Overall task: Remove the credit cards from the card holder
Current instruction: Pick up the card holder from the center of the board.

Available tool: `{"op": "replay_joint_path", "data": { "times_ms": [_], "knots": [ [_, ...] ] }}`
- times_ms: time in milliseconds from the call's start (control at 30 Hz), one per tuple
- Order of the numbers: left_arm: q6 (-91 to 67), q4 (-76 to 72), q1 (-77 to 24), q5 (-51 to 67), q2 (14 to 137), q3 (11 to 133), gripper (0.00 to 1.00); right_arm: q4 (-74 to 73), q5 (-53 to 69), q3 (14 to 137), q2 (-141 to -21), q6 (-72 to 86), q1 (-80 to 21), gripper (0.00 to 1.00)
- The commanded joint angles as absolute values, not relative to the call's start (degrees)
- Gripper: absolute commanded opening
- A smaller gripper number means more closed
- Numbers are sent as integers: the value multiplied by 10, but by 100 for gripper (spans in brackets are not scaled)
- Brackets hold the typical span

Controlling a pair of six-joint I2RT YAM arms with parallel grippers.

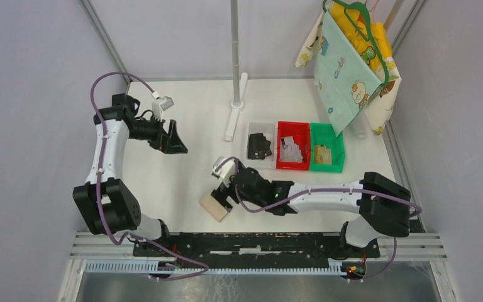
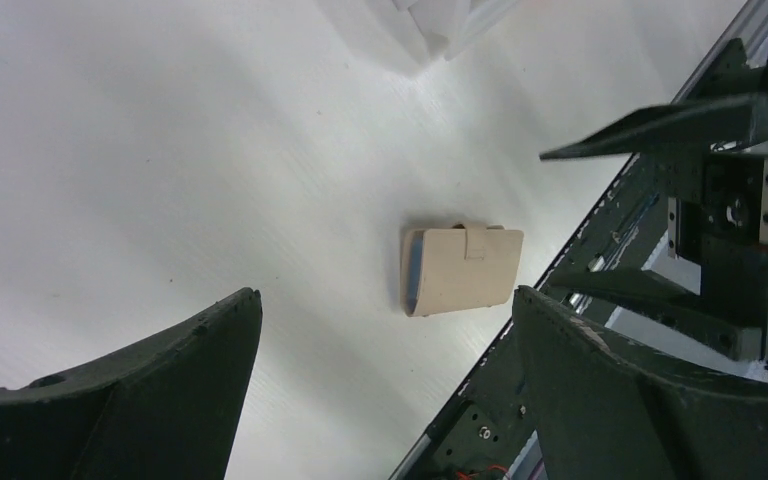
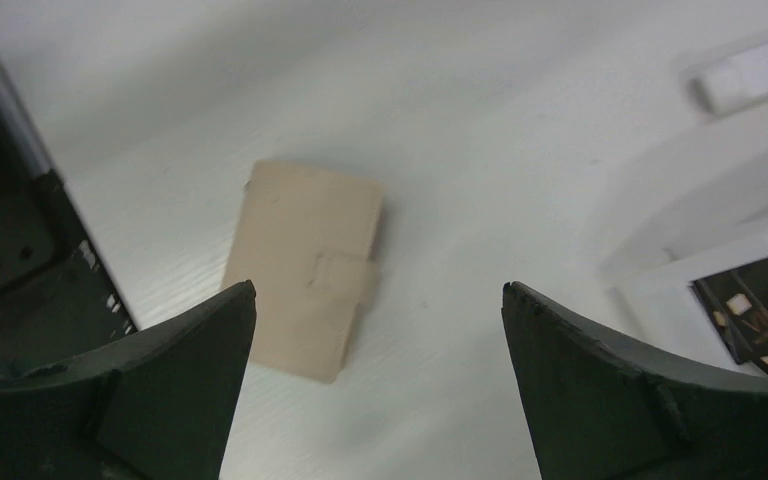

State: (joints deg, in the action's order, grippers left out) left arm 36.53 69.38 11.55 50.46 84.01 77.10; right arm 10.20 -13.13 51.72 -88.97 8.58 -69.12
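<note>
The tan card holder (image 1: 214,207) lies flat and closed on the white table near the front edge, its tab on top. My right gripper (image 1: 224,192) is open and empty just above its right side. In the right wrist view the holder (image 3: 305,265) lies ahead and left of the open gripper (image 3: 379,287). My left gripper (image 1: 175,142) is open and empty, high and far left; its wrist view shows the holder (image 2: 463,268), with a pale blue edge, beyond the open gripper (image 2: 385,295). Black cards (image 1: 259,146), silver cards (image 1: 292,151) and gold cards (image 1: 322,154) lie in bins.
A clear bin (image 1: 252,128), a red bin (image 1: 282,165) and a green bin (image 1: 334,166) stand in a row at the middle right. A white pole on a base (image 1: 234,100) stands behind them. Clothes on a green hanger (image 1: 352,56) hang at the back right. The black rail (image 1: 258,242) runs along the front.
</note>
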Motion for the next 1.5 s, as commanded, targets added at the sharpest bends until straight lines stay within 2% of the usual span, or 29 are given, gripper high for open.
{"op": "replay_joint_path", "data": {
  "times_ms": [0, 333, 767, 900, 1000, 1167, 1333, 1400, 1467],
  "knots": [
    [417, 704, 119, 485, 844, 791, 99, 110, -154, 505, -885, 13, -766, 98],
    [404, 704, 122, 482, 850, 825, 99, 71, -234, 604, -1025, -45, -839, 98],
    [401, 704, 124, 492, 855, 835, 100, 88, -227, 584, -1091, -23, -823, 98],
    [423, 713, 123, 494, 856, 830, 100, 92, -215, 572, -1091, -1, -799, 85],
    [448, 718, 124, 498, 851, 813, 100, 117, -188, 545, -1063, 28, -767, 65],
    [517, 728, 123, 518, 843, 768, 100, 156, -140, 508, -1005, 27, -729, 37],
    [747, 793, 117, 541, 816, 710, 100, 181, -14, 496, -974, 54, -678, 11],
    [892, 828, 114, 540, 795, 682, 100, 194, 34, 489, -965, 75, -653, 2],
    [974, 828, 100, 532, 774, 660, 100, 199, 62, 487, -962, 84, -633, 0]
  ]
}}
